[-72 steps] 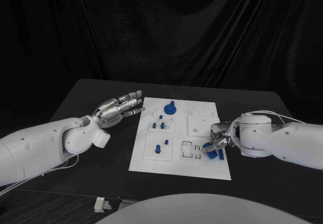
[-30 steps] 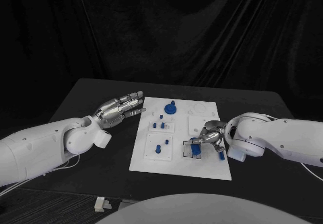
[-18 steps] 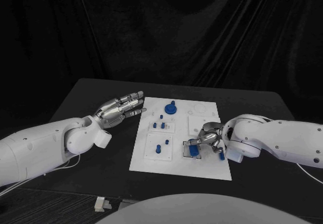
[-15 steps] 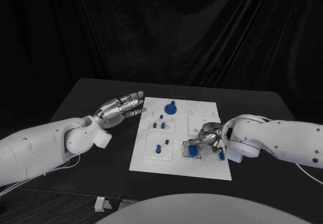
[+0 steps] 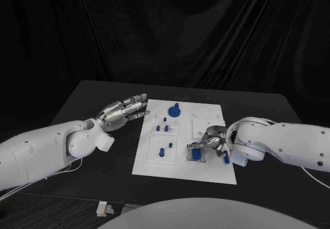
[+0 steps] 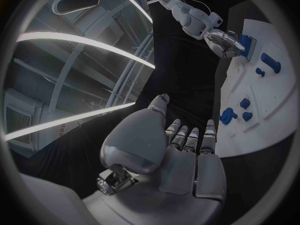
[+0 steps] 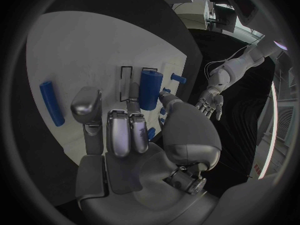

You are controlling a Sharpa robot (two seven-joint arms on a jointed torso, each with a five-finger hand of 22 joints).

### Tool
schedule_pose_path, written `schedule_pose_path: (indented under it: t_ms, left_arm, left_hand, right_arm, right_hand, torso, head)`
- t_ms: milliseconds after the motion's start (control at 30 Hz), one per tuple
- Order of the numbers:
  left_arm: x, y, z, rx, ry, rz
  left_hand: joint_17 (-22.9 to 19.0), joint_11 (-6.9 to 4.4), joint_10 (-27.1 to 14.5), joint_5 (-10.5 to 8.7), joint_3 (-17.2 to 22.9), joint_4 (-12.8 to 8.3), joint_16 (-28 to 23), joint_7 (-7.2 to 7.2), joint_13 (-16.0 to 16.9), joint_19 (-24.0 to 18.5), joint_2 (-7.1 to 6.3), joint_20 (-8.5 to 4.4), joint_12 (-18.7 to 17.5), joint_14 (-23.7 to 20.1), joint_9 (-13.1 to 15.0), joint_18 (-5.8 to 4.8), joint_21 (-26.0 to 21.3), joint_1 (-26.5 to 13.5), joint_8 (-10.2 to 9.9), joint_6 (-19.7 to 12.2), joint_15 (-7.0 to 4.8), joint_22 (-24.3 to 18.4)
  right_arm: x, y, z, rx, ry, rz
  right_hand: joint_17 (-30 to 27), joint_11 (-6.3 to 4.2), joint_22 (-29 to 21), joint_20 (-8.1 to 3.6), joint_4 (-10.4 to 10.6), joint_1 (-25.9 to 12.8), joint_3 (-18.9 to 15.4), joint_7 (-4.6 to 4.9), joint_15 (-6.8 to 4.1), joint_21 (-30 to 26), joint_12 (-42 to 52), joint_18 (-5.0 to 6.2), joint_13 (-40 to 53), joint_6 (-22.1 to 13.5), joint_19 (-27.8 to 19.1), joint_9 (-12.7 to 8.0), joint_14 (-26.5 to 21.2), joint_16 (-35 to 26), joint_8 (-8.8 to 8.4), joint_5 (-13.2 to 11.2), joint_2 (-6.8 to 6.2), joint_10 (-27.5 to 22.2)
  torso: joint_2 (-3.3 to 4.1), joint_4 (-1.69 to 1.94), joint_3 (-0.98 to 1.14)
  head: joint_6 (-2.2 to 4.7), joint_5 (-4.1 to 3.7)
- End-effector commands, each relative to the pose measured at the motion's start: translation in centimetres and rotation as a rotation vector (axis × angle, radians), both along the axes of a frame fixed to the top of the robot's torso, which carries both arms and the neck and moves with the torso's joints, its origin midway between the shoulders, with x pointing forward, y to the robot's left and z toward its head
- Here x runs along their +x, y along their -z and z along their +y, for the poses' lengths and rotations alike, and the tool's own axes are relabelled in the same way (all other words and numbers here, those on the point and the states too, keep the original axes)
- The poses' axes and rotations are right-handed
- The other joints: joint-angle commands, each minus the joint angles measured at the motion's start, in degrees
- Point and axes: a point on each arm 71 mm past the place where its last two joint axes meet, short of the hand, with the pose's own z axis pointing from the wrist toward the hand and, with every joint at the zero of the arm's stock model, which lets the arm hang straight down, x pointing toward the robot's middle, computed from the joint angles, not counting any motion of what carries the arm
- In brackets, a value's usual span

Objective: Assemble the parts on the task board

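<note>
Lying on its side over the outlined slots near the right edge of the task board [image 5: 184, 168], a blue block [image 7: 150, 88] is pinched in the right hand [image 5: 214, 143]. Another blue peg [image 7: 52, 103] lies flat on the board just beside that hand. Off the board's left edge, the left hand [image 5: 124, 111] hovers with fingers spread, holding nothing.

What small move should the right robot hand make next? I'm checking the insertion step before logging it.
Probably ease the blue part straight down into the black-outlined slot. The right robot hand holds it on its side over the task board, right at that slot, and whether it has seated cannot be told. The left robot hand hovers open beside the board.
</note>
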Motion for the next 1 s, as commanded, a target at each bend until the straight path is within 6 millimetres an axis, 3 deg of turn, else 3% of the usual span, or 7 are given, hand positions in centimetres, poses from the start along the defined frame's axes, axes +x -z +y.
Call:
schedule_pose_path:
  t_ms: [33, 333, 467, 700, 833, 900, 1000]
  left_arm:
    - [-0.09, -0.04, -0.22, -0.022, 0.01, 0.002]
    - [-0.14, 0.04, -0.25, -0.022, 0.013, 0.005]
    - [-0.15, 0.06, -0.26, -0.022, 0.015, 0.006]
    - [-0.15, 0.13, -0.25, -0.021, 0.016, 0.008]
    - [-0.15, 0.18, -0.23, -0.02, 0.017, 0.01]
    - [-0.15, 0.2, -0.22, -0.019, 0.017, 0.011]
    - [-0.16, 0.24, -0.2, -0.019, 0.018, 0.012]
  left_hand:
    - [-0.06, 0.33, -0.03, 0.19, 0.02, 0.13, 0.15, 0.35, 0.04, 0.06, 0.34, 0.07, 0.21, -0.04, 0.0, 0.65, 0.1, -0.34, 0.21, 0.1, -0.08, -0.05]
    - [-0.06, 0.33, -0.06, 0.21, 0.04, 0.16, 0.16, 0.38, 0.03, 0.04, 0.38, 0.06, 0.18, -0.04, -0.01, 0.65, 0.1, -0.4, 0.23, 0.02, -0.01, -0.09]
    - [-0.06, 0.31, -0.07, 0.21, 0.05, 0.17, 0.17, 0.37, 0.03, 0.05, 0.4, 0.07, 0.18, -0.04, -0.01, 0.65, 0.1, -0.41, 0.22, -0.03, 0.04, -0.08]
    - [-0.06, 0.31, -0.07, 0.21, 0.05, 0.17, 0.17, 0.37, 0.03, 0.05, 0.4, 0.07, 0.18, -0.04, -0.01, 0.65, 0.1, -0.41, 0.22, -0.03, 0.04, -0.08]
    - [-0.06, 0.31, -0.07, 0.21, 0.05, 0.17, 0.17, 0.37, 0.03, 0.05, 0.4, 0.07, 0.18, -0.04, -0.01, 0.65, 0.1, -0.41, 0.22, -0.03, 0.04, -0.08]
    - [-0.05, 0.27, -0.09, 0.21, 0.07, 0.19, 0.17, 0.36, 0.02, 0.05, 0.43, 0.08, 0.16, -0.03, -0.01, 0.65, 0.11, -0.44, 0.23, -0.03, 0.14, -0.09]
    - [-0.05, 0.27, -0.09, 0.21, 0.07, 0.19, 0.17, 0.36, 0.02, 0.05, 0.43, 0.08, 0.16, -0.03, -0.01, 0.65, 0.11, -0.44, 0.23, -0.03, 0.14, -0.09]
  right_arm:
    - [-0.23, 0.31, -0.12, -0.027, -0.004, 0.031]
    - [-0.3, 0.41, 0.0, -0.04, -0.017, 0.037]
    - [-0.33, 0.44, 0.06, -0.042, -0.02, 0.04]
    - [-0.33, 0.46, 0.11, -0.041, -0.02, 0.038]
    - [-0.31, 0.44, 0.08, -0.038, -0.016, 0.033]
    - [-0.29, 0.42, 0.07, -0.036, -0.013, 0.029]
    - [-0.25, 0.39, 0.04, -0.033, -0.007, 0.022]
  right_hand:
    - [7.59, 0.24, 6.32, 0.13, -0.03, -0.48, -0.79, -0.09, 0.09, -0.24, 0.2, 0.95, 15.07, -0.45, 0.41, -0.02, 4.54, -0.04, 0.11, -1.24, -0.01, 6.06]
    - [7.59, 0.25, 6.39, 0.14, 0.24, -0.02, -3.59, -0.08, 0.1, -0.57, 0.2, 0.96, 15.07, -0.5, 0.55, 0.05, 4.54, 0.01, 0.35, -7.14, -0.04, 6.06]
    - [7.58, 0.25, 6.39, 0.14, 0.26, 0.04, -3.8, -0.08, 0.1, -0.62, 0.2, 0.97, 15.07, -0.51, 0.56, 0.05, 4.54, 0.0, 0.37, -7.5, -0.04, 6.06]
    - [7.51, 0.25, 6.39, 0.15, 1.76, -0.69, -6.0, -0.08, 0.11, -0.99, 0.2, 1.0, 15.07, -0.48, 0.6, 0.08, 4.52, -0.02, 0.54, -10.73, 0.27, 6.06]
    - [7.5, 0.24, 6.39, 0.15, 4.66, -2.52, -8.06, -0.1, 0.1, -1.28, 0.2, 1.02, 15.07, -0.43, 0.63, 0.08, 4.52, 0.0, 0.68, -11.42, 0.94, 6.06]
    - [7.49, 0.2, 6.42, 0.12, 5.62, -3.52, -9.35, -0.14, 0.07, -1.31, 0.2, 1.01, 15.07, -0.36, 0.66, 0.08, 4.52, -0.01, 0.75, -9.04, 1.29, 6.06]
    - [7.52, 0.16, 6.44, 0.1, 6.02, -5.45, -11.17, -0.17, 0.04, -1.42, 0.2, 1.02, 15.07, -0.22, 0.69, 0.07, 4.52, 0.03, 0.86, -8.69, 2.79, 6.06]
  torso:
    - [-0.02, -0.01, 0.01]
    - [-0.04, -0.05, 0.01]
    - [-0.03, -0.04, 0.03]
    - [-0.01, -0.01, 0.0]
    - [-0.02, -0.01, 0.0]
    - [-0.02, 0.0, 0.0]
    - [-0.04, -0.02, 0.0]
  head:
    - [-0.01, 0.0]
    - [-0.01, 0.11]
    - [-0.01, 0.17]
    - [-0.01, 0.16]
    - [-0.01, 0.12]
    - [-0.01, 0.11]
    - [-0.01, 0.11]
